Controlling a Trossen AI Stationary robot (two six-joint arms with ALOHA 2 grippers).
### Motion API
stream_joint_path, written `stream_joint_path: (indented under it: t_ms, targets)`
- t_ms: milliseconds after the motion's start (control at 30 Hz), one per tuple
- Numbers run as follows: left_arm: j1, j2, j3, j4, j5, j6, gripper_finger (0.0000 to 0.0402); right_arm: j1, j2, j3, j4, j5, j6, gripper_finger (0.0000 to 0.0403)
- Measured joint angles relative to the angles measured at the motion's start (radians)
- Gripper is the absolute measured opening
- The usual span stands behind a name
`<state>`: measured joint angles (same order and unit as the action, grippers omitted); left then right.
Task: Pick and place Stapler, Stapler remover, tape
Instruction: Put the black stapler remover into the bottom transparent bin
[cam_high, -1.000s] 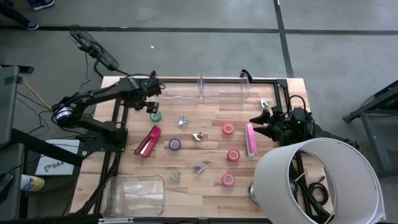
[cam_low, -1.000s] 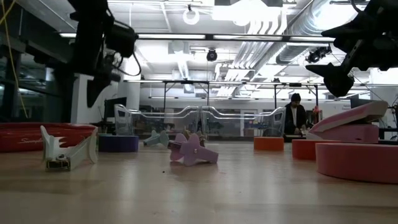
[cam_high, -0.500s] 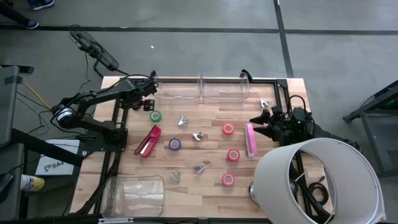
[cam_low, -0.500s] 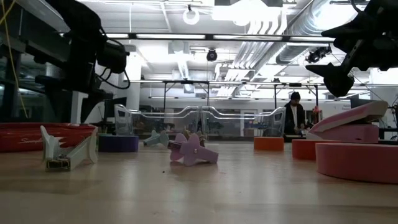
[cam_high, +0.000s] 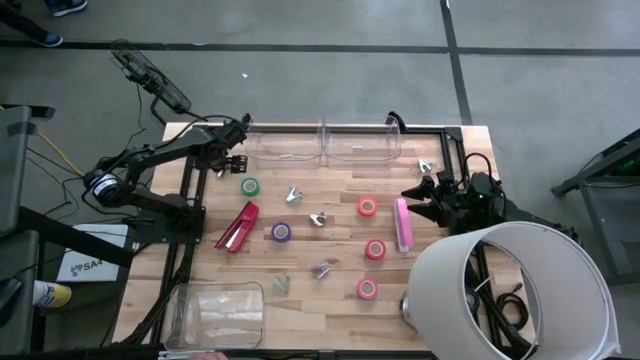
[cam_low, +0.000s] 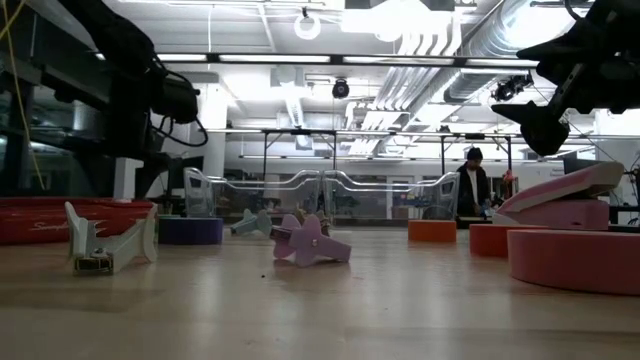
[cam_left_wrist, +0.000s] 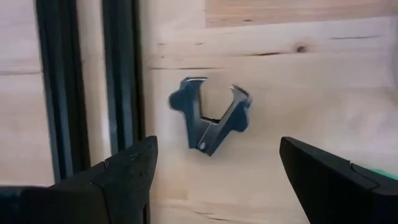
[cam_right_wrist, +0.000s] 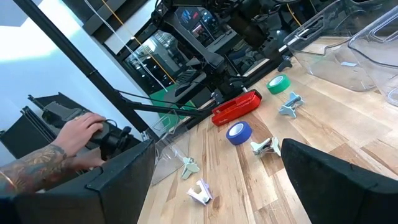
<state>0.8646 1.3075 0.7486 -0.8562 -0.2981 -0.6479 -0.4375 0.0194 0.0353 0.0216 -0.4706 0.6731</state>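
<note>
Left end effector (cam_left_wrist: 214, 171), fingers apart, hovers over blue staple remover (cam_left_wrist: 210, 121) near bench (cam_high: 330, 235) corner; grasp pending. Next: descend, straddle, close. Right end effector (cam_high: 415, 197) apart, waiting by pink stapler (cam_high: 403, 224).

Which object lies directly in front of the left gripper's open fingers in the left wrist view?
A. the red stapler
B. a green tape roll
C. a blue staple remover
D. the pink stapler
C: the left wrist view shows a blue staple remover on the wood, ahead of the open left gripper.
</note>
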Motion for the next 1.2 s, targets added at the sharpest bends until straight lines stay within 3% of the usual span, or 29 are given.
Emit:
stream_joint_path:
  t_ms: [367,1200]
  targets:
    - [0.054,0.053,-0.001,0.032,0.019,0.123,0.0332,0.0,0.0,0.0,0.0,0.0,0.0,0.0339]
    - [0.065,0.193,0.001,0.091,-0.033,-0.012,0.0332,0.0,0.0,0.0,0.0,0.0,0.0,0.0339]
